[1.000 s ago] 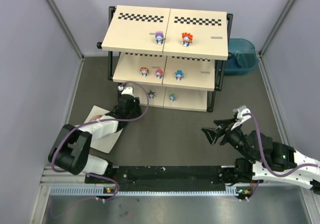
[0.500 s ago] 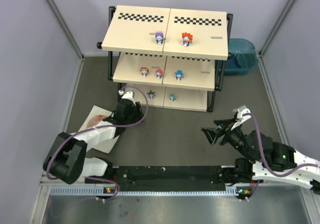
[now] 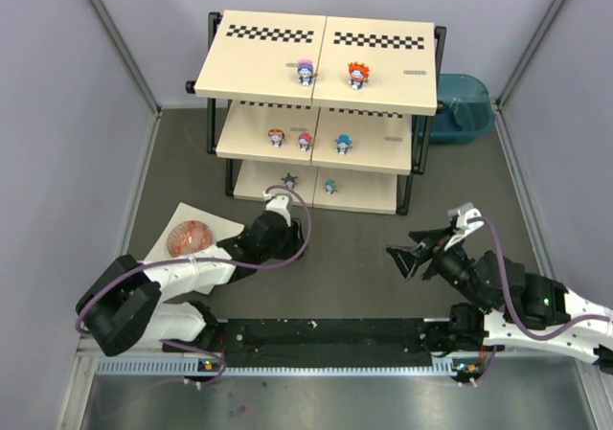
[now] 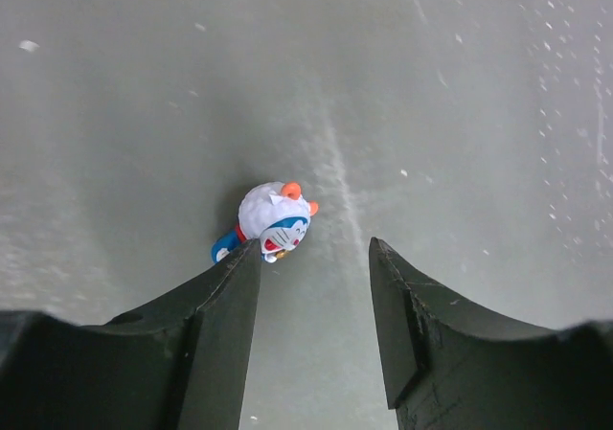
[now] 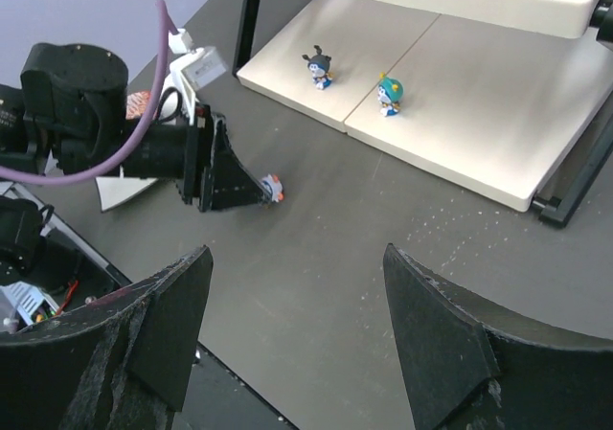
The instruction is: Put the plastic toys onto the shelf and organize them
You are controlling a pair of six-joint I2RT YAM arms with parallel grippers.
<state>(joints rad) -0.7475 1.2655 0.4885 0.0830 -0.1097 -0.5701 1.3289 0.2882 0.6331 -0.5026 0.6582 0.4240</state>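
One toy (image 4: 271, 223) is not on the shelf (image 3: 259, 55) yet. It lies on its side on the desk (image 3: 354, 258), near the bottom board.

The L hand (image 4: 314, 250) is down low by it, fingers apart, gripping nothing. The toy touches the tip of one finger and sits off to the side, not in the gap. I think the hand must slide over a bit, b/c a squeeze now would miss the toy or flick it away.

The R hand (image 5: 297, 258) is well apart from it, wide open & empty, prob. keeping out of the way.

The other toys stand up in rows so they look tidy: top pair (image 3: 305, 70), 3 on the mid board, and the bottom pair (image 5: 319, 66).

Top cam shows all 3 boards, but I can't spot the lying toy there; the arm hides it. L wrist cam shows the touch up close. R wrist cam shows the toy right at the L hand's tips, w/ bare room on the bottom board.
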